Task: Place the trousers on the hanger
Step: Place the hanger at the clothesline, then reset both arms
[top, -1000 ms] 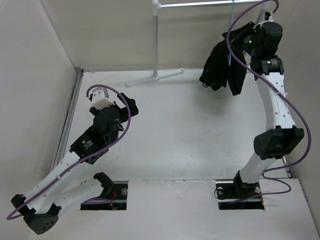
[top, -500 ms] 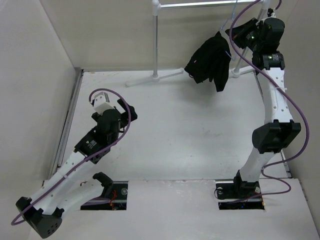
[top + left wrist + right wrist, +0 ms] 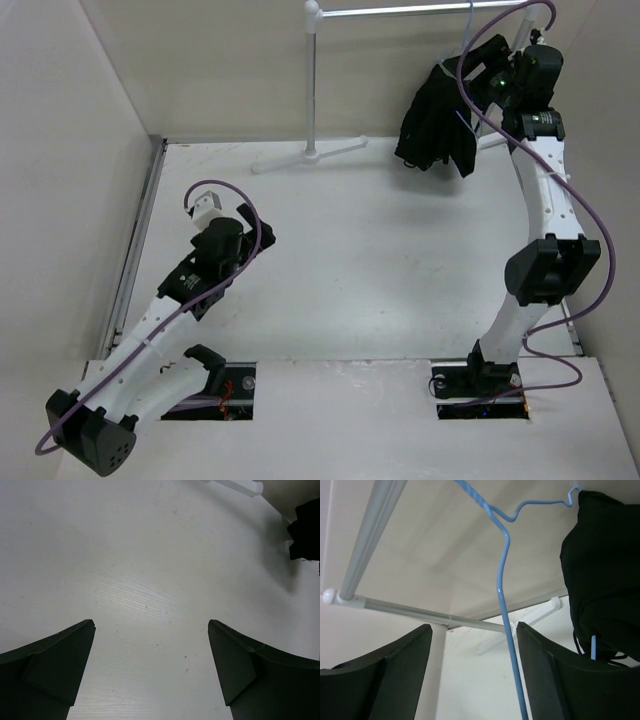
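The black trousers [image 3: 435,115] hang draped on the thin blue hanger [image 3: 469,22], whose hook sits over the rack's top bar. In the right wrist view the hanger's wire [image 3: 503,570] runs down between my open fingers, close to the right one, with the trousers [image 3: 602,575] bunched at the right. My right gripper [image 3: 490,78] [image 3: 474,626] is high beside the trousers, open and gripping nothing. Low on the left of the table, my left gripper [image 3: 258,225] [image 3: 151,624] is open over bare table, and the trousers [image 3: 306,527] show far off.
The white garment rack has an upright post [image 3: 313,80], a top bar [image 3: 367,535] and feet [image 3: 310,155] at the back of the table. Beige walls close in the left, back and right sides.
My right gripper has opened and let go of the hanger. The trousers swung left, then back to the right under the bar. The left arm came down.
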Robot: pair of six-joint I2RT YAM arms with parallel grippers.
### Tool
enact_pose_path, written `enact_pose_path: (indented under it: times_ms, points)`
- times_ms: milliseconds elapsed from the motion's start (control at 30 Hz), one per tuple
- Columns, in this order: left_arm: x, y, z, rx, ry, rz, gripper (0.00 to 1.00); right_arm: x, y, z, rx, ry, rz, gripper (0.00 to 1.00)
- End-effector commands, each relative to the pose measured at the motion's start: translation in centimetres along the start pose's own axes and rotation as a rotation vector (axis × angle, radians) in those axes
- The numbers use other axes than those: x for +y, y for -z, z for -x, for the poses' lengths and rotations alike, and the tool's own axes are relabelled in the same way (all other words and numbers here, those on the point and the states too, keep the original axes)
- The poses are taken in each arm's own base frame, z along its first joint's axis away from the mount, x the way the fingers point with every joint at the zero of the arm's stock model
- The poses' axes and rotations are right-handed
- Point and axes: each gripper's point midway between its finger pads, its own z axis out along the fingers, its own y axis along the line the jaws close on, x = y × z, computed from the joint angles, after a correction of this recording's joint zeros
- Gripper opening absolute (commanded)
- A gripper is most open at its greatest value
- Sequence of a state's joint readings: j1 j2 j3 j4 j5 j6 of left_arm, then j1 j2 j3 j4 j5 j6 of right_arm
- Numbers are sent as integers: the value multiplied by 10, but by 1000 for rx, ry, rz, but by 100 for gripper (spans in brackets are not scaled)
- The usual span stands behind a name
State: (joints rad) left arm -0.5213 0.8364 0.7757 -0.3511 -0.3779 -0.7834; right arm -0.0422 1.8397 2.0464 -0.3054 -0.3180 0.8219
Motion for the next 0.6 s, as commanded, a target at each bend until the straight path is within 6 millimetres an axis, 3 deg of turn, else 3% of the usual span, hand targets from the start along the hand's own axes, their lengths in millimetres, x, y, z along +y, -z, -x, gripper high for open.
enact_pose_path:
  times_ms: [0, 167, 367, 567]
  points:
    - [3, -1, 0, 10, 27, 6, 100, 26, 18, 23, -64, 48, 77, 83]
    - [3, -3, 8, 25, 31, 16, 100, 27, 45, 37, -107, 64, 59, 100]
    - [3, -8, 7, 68, 18, 49, 100, 1, 90, 35, -162, 70, -36, 100]
    - [-9, -7, -1, 97, -15, 39, 100, -38, 157, 22, -278, 44, -170, 100]
